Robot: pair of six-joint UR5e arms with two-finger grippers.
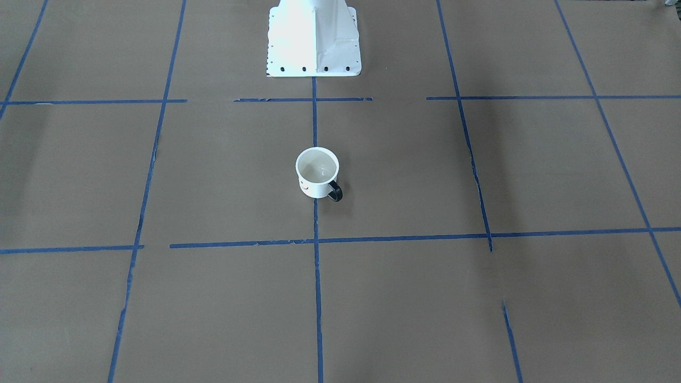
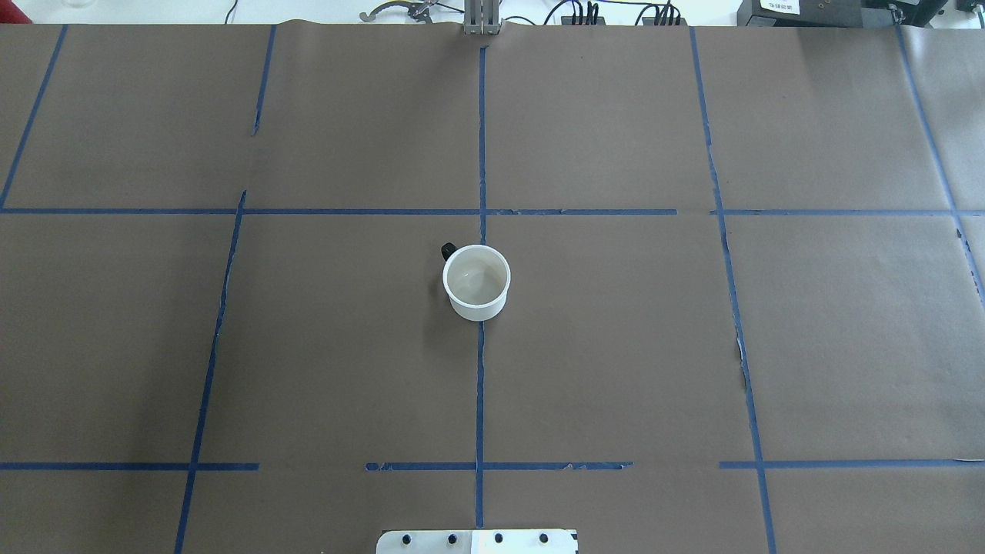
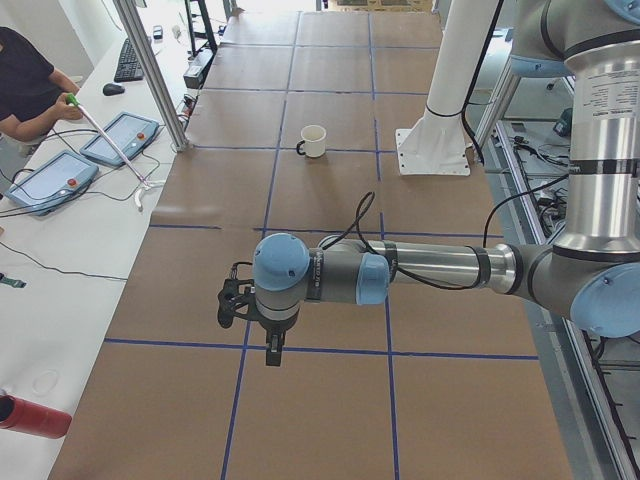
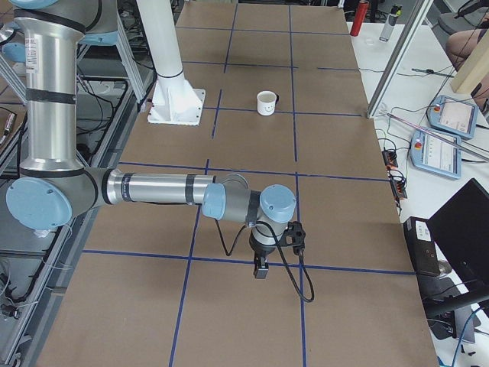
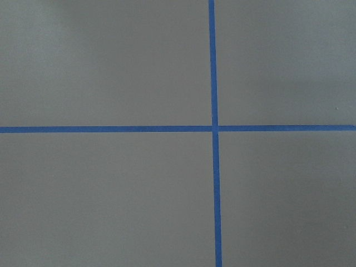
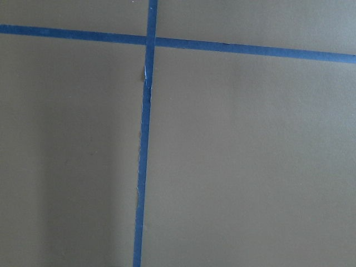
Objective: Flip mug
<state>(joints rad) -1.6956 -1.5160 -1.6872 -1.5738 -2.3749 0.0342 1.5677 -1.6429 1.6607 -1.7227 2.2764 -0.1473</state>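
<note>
Overhead exterior view puts the small white cylindrical mug [image 2: 476, 282] near the middle of the desk [image 2: 616, 346]. It stands upright with its open mouth facing up, right on the central line of blue tape [image 2: 479, 385]. Its black loop handle [image 2: 449, 250] points away from the robot and toward the robot's left. In the front-facing view part of a black drawn face [image 1: 304, 186] shows low on the mug's wall. The desk is covered in brown paper marked into squares by the blue tape. The white pedestal base [image 1: 314, 42] stands on the same central line, well apart from the mug.

Both arms are far from the mug. The left hand [image 3: 272, 350] hangs over a tape line at the robot's left end of the desk, fingers pointing down. The right hand [image 4: 260, 269] hangs likewise at the opposite end. Each appears only in a side view, so I cannot tell how wide either one stands. Both wrist cameras see only brown paper and crossing tape.
</note>
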